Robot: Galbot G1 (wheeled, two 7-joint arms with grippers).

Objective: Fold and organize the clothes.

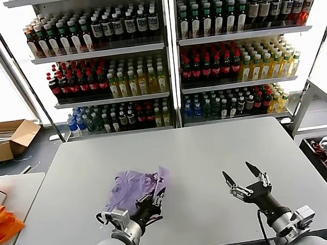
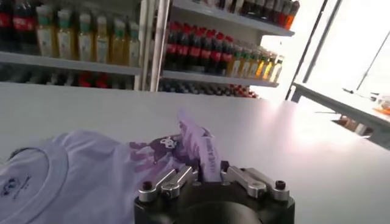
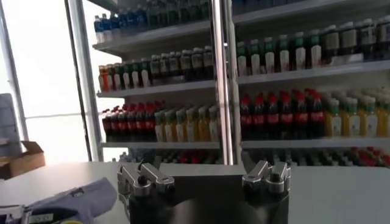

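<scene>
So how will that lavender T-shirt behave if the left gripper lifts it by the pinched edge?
Probably floppy: the T-shirt already lies crumpled, one flap standing where the left gripper pinches it. Likely light, so it should drape and trail rather than lift flat.

I'm seeing soft matt cotton cloth in the T-shirt point(image 1: 134, 187), creased, its print dark. I'm reading the table point(image 1: 213, 152) as smooth, faintly sheened grey. The left gripper's fingers point(image 2: 172, 181) are looking like brushed metal.

Grey table point(image 1: 202, 153) before bottle-stocked shelves point(image 1: 171, 57)
</scene>
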